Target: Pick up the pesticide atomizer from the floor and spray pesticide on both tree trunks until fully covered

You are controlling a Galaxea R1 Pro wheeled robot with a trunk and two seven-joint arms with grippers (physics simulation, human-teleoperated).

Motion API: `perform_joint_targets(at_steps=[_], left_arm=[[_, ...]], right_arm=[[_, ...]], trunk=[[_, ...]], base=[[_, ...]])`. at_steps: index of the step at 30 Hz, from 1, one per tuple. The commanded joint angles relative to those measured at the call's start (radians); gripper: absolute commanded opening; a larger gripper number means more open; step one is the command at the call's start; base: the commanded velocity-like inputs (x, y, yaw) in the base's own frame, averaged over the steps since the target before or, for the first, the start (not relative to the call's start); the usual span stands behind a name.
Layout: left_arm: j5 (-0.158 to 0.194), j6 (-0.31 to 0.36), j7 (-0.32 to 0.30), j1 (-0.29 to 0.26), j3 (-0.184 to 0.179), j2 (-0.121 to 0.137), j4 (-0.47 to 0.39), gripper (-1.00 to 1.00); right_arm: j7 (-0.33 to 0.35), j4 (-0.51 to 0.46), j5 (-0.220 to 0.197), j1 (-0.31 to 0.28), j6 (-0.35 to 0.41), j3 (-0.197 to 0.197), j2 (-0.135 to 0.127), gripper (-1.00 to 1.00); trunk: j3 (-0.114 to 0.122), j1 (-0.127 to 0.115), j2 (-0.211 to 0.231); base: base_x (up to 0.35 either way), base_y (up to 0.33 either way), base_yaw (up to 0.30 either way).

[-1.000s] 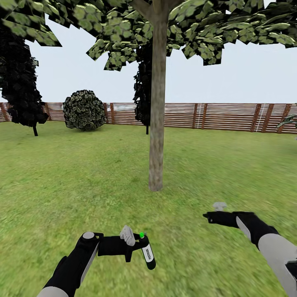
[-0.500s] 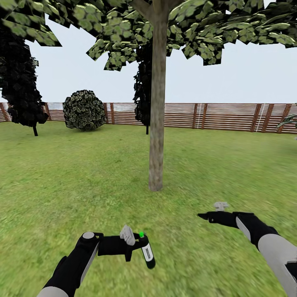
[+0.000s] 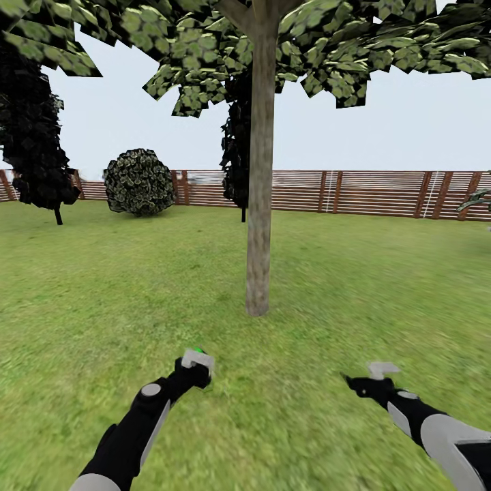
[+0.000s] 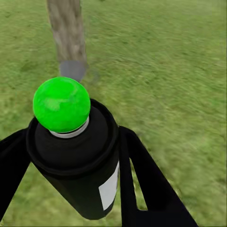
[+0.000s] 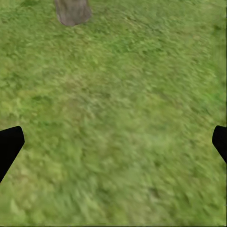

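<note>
One tree stands ahead on the lawn, its pale mottled tree trunk rising straight into a leafy crown. My left gripper is held low in front of it, shut on the pesticide atomizer. In the left wrist view the pesticide atomizer is a dark bottle with a white label and a green ball on top. It is clamped between both black fingers and aimed toward the tree trunk. My right gripper hovers over the grass, open, its fingertips far apart with nothing between them.
A brown slat fence closes off the back of the garden. A dark conifer stands at the far left and another behind the trunk. A round bush sits by the fence. Open grass surrounds the trunk.
My left arm has turned from lying across the view to reaching forward, so the atomizer now faces the trunk. My right arm has dropped lower and drawn back to the right.
</note>
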Motion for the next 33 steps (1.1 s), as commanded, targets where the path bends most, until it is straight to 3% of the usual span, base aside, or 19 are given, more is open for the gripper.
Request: perform_joint_targets(at_steps=[1, 2, 4, 7, 9, 14, 18, 27, 33], left_arm=[[-0.009, -0.019, 0.039, -0.001, 0.003, -0.004, 0.001, -1.0], [-0.008, -0.041, 0.083, -0.001, 0.004, -0.008, 0.007, -1.0], [-0.008, -0.124, 0.256, -0.001, 0.001, -0.037, 0.06, -1.0], [-0.007, -0.17, 0.372, -0.001, -0.002, -0.078, 0.117, -1.0], [-0.007, -0.182, 0.399, -0.001, -0.003, -0.093, 0.132, -1.0], [-0.007, -0.194, 0.41, -0.001, -0.003, -0.106, 0.146, -1.0], [-0.007, -0.195, 0.399, -0.001, -0.002, -0.108, 0.149, -1.0], [-0.007, -0.192, 0.393, -0.001, -0.006, -0.12, 0.154, -1.0], [-0.003, -0.181, 0.393, -0.001, -0.008, -0.12, 0.15, -1.0]], right_arm=[[-0.021, 0.013, -0.011, 0.004, -0.033, 0.008, 0.002, 1.0], [-0.042, 0.023, -0.011, 0.008, -0.06, 0.008, 0.004, 1.0], [-0.095, 0.046, -0.012, 0.031, -0.145, 0.008, 0.016, 1.0], [-0.122, 0.057, -0.013, 0.053, -0.189, 0.008, 0.033, 1.0], [-0.129, 0.059, -0.013, 0.067, -0.199, 0.007, 0.038, 1.0], [-0.248, 0.061, -0.014, 0.083, -0.208, 0.008, 0.045, 1.0], [-0.3, 0.062, -0.014, 0.097, -0.209, 0.008, 0.048, 1.0], [-0.32, 0.062, -0.014, 0.134, -0.21, 0.008, 0.1, 1.0], [-0.321, 0.062, -0.013, 0.135, -0.209, 0.008, 0.102, 1.0]], trunk=[[-0.002, 0.0, -0.002], [-0.002, 0.0, -0.002], [-0.002, 0.0, -0.002], [-0.002, 0.0, -0.002], [-0.002, 0.0, -0.002], [-0.002, 0.0, -0.002], [-0.002, 0.0, -0.002], [-0.002, 0.0, -0.002], [-0.002, 0.0, -0.002]], base=[[0.0, 0.0, 0.0], [0.0, 0.0, 0.0], [0.0, 0.0, 0.0], [0.0, 0.0, 0.0], [0.034, 0.0, 0.0], [0.246, 0.0, 0.0], [0.329, 0.0, 0.0], [0.348, 0.0, 0.0], [0.35, 0.0, 0.0]])
